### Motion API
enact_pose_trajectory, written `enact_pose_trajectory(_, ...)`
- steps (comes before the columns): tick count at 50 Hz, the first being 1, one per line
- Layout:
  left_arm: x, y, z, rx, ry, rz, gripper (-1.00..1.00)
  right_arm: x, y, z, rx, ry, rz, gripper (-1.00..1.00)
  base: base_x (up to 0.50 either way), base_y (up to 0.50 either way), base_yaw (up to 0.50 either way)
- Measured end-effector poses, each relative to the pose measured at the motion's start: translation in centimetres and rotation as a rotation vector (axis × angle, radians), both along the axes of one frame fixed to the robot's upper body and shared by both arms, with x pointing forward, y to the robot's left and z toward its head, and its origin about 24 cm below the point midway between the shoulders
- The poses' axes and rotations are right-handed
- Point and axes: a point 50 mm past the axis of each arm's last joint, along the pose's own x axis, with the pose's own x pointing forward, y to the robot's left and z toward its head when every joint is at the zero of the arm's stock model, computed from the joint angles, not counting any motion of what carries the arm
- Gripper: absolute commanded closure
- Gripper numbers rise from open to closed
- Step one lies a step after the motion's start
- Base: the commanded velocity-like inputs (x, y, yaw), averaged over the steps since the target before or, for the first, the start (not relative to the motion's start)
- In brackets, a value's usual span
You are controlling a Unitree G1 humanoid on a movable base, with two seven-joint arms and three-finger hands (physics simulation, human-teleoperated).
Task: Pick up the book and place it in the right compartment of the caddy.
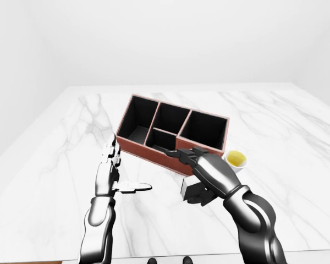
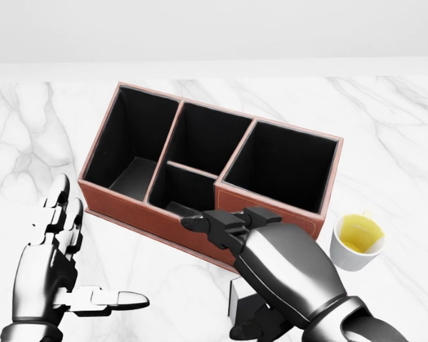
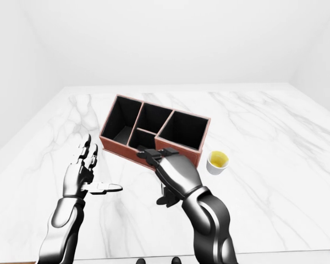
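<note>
A brown caddy (image 2: 164,221) with black-lined compartments sits on the white marble table (image 2: 399,128), set at an angle in the head view. It shows one long compartment at its left end, two smaller ones in the middle, and a large one at its right end; all appear empty.

The right hand (image 2: 271,285) sits low in the head view, just below the caddy's near wall. Its upper fingers (image 2: 214,226) extend leftward along that wall. Beneath the palm a flat object with a pale face and dark edge, taken to be the book (image 2: 235,303), lies on the table outside the caddy. The hand is open above it.

The left hand (image 2: 53,274) hovers at lower left of the head view, well apart from the caddy, fingers straight and spread, thumb pointing right; it holds nothing.

A small white cup (image 2: 357,242) of yellow liquid stands on the table just beside the caddy's right end.
</note>
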Motion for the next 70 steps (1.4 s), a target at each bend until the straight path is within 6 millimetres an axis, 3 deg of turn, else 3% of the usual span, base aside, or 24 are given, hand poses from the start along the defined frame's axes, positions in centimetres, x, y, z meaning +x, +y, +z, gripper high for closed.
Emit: enact_pose_trajectory(70,0.4,-0.2,-1.4,-0.010,0.025,-0.007,-1.00,1.2,0.0,-3.3,-0.322,0.032,-0.039,-0.40,0.00,0.00,0.00)
